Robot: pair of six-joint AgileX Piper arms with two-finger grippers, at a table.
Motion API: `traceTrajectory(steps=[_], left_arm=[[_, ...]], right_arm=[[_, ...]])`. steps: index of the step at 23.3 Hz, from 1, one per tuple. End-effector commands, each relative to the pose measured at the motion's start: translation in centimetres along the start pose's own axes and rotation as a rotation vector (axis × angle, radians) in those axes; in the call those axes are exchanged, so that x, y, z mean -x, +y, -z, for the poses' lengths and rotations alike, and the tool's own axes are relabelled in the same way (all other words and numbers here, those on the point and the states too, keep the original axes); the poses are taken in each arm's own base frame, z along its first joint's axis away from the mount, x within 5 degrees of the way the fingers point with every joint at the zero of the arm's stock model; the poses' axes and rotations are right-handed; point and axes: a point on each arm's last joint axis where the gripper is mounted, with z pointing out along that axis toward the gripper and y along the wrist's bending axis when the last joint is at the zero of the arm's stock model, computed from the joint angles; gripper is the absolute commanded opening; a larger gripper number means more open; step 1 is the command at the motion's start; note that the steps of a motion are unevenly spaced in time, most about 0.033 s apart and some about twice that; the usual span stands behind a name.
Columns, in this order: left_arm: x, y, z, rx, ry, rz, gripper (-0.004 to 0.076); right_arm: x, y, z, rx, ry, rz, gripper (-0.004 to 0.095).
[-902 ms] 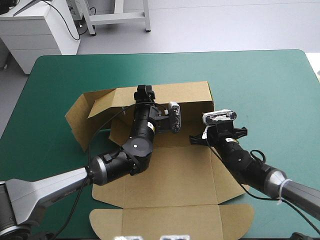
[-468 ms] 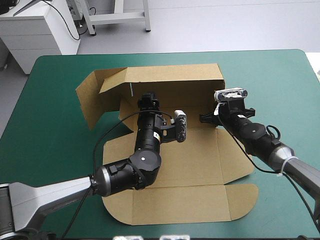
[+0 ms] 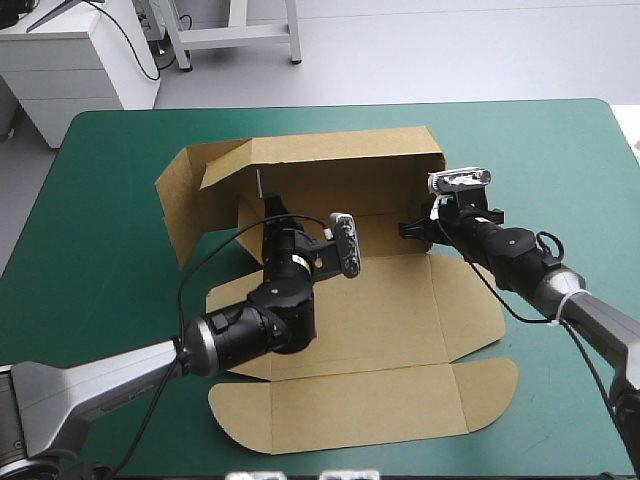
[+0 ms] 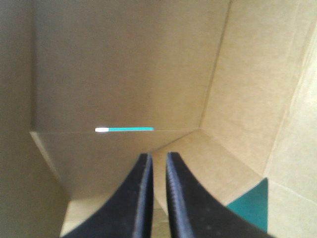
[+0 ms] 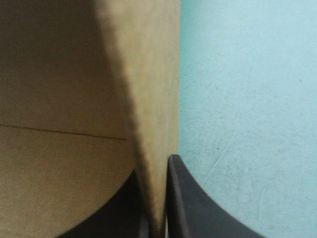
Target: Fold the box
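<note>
- At the right gripper (image 5: 156, 173): black fingers pinched all but together on the upright edge of the box's right end wall (image 5: 148, 99), board between them, teal-green cover (image 5: 237, 99) just beside on the outer side.
- At the left gripper (image 4: 157, 154): fingers drawn in to a thin slit, nothing between them; aimed into the back-left corner, toward the back wall (image 4: 124, 64) and its narrow slot (image 4: 124, 129).
- Box (image 3: 380, 310) at mid-table, partly raised: back wall and left side flap (image 3: 180, 205) up, base and front panel with rounded tabs (image 3: 360, 405) flat on the cover, nearer the robot.
- Possible trouble on the right: wall slipping out of a grip taken only at its rim, or creasing off the score line if swung in too fast.
- Possible trouble on the left: flap buckling, or missing its place against the back wall, if pushed at an angle; whole sheet sliding on the cover, with nothing else seen pinning the base.
- Left arm in from the near left, elbow low over the base, forearm angled forward into the corner.
- Right arm in from the near right, stretched low and nearly straight to the right wall.
</note>
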Motion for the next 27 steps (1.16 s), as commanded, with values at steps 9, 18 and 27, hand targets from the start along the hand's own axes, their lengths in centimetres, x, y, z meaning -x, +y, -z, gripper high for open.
traceTrajectory(steps=[9,18,27], left_arm=[[-6.9,12.9,1.3,-0.257,-0.269,0.656,0.0],[-19.3,17.8,2.5,-0.35,-0.407,1.107,0.0],[-32.9,12.9,-0.2,-0.244,-0.422,1.702,-0.0008]], right_arm=[[1.9,-1.2,1.4,0.07,-0.031,-0.031,0.0],[3.0,-3.2,2.0,0.042,0.037,-0.004,0.0001],[5.3,-3.1,2.6,0.035,0.066,-0.032,0.0001]])
